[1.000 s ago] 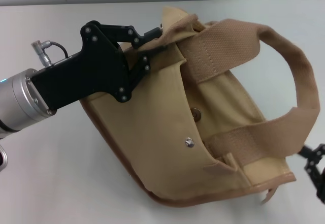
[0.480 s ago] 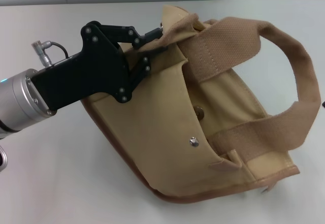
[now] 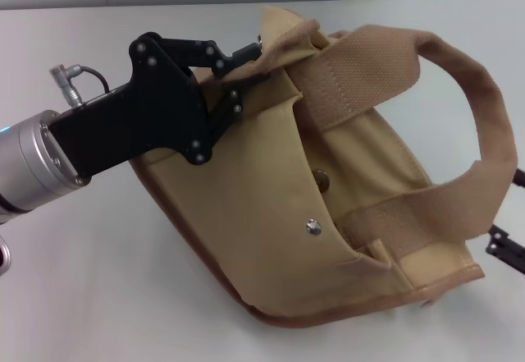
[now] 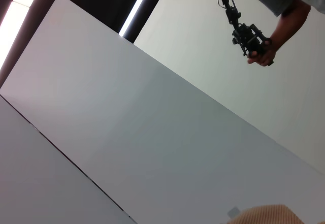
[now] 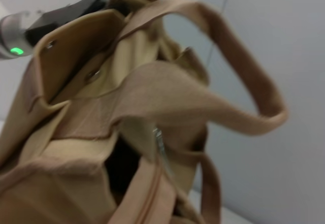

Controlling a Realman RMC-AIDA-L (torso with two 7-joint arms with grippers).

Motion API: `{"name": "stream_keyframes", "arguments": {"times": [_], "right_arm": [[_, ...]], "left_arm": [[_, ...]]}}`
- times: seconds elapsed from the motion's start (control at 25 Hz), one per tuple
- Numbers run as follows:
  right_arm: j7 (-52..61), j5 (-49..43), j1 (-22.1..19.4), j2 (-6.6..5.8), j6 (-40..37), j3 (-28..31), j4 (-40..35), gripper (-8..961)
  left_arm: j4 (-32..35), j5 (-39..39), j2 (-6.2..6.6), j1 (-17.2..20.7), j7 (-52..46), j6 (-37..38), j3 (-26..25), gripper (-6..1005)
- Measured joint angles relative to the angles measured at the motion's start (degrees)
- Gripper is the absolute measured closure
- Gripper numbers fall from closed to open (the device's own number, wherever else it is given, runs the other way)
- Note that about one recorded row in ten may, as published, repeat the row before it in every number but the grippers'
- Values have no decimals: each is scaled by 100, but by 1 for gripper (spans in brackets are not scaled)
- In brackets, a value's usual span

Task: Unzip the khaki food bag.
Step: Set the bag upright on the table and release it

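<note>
Tan canvas of the khaki food bag [image 3: 328, 190] sits pinched at its top corner by the left gripper [image 3: 246, 62], and I'd worry it skids when the barely visible right gripper [image 3: 510, 243], fingers unreadable, tugs the zipper [image 5: 160, 145].

My left gripper [image 3: 250, 62] is a matte black angular body of flat linkage plates studded with small silver screws, narrowing to slim black fingers [image 3: 243, 52]. Behind it I see a brushed silver cylindrical wrist with a faint cyan glow at its edge, and a grey metal connector with a thin black cable looping off its top. Of my right gripper [image 3: 507, 243] I see only thin black linkage bars at the frame edge.
</note>
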Motion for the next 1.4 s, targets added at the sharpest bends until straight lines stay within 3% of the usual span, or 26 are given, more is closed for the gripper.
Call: {"name": "stream_keyframes", "arguments": {"times": [0.2,0.48,0.68,0.96,1.12,1.4], "right_arm": [[6,-142,156,97,209,-30,-49,296],[-116,-391,440,266,337,-144,-350,365],[-472,-641,599,280,357,-220,-400,415],[-780,-611,650,296,333,-177,-373,647],[-512,-512,721,302,319,3,-369,870],[-197,188,777,309,357,92,-374,894]], "left_arm": [[0,-5,0,0,-8,-9,14,922],[-11,-8,0,8,-18,-13,20,922],[-71,-9,0,8,-19,-7,20,922],[-79,-9,0,18,-19,-7,28,921],[-105,-9,0,34,-19,-7,43,921],[-290,-10,-1,60,32,-18,72,921]]}}
